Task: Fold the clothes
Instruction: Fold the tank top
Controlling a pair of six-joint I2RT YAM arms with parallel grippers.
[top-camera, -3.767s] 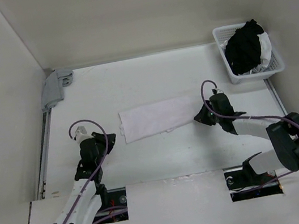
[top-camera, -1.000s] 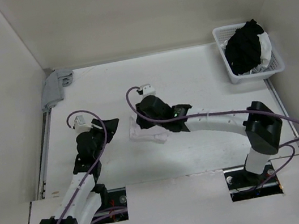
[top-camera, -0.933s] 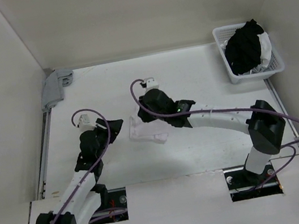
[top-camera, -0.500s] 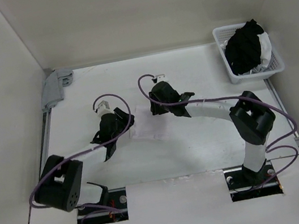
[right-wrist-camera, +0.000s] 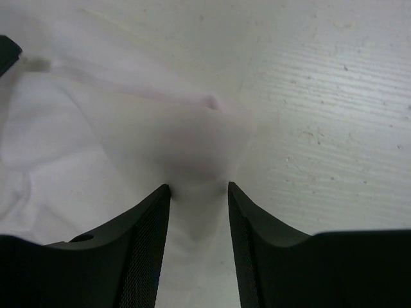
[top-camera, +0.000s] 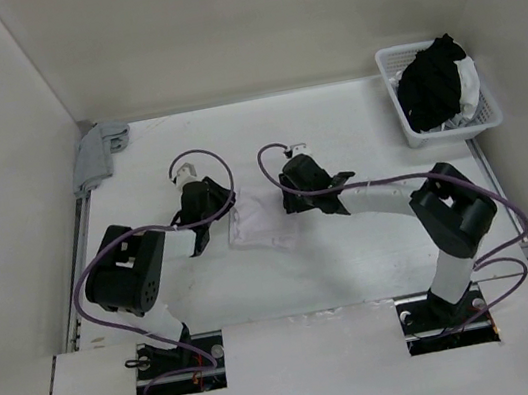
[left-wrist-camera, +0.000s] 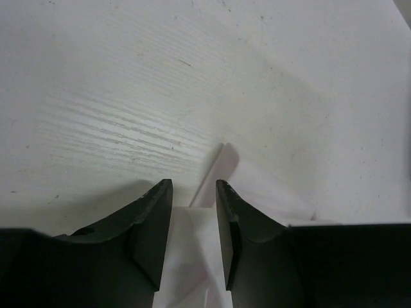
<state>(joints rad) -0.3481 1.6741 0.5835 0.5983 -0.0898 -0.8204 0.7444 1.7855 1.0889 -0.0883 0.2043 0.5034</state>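
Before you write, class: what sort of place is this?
Probably a robot test cell for folding laundry: a walled white table, a left arm and right arm mounted at its near edge, a white garment between them, a basket of clothes.

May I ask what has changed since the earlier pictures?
The right gripper carried the right end of the plain white thin-fabric garment leftward over itself, leaving a smaller folded rectangle. The left gripper swung in to its left edge. Both jaws stand apart over fabric. The white plastic basket and the small grey cloth stayed put.
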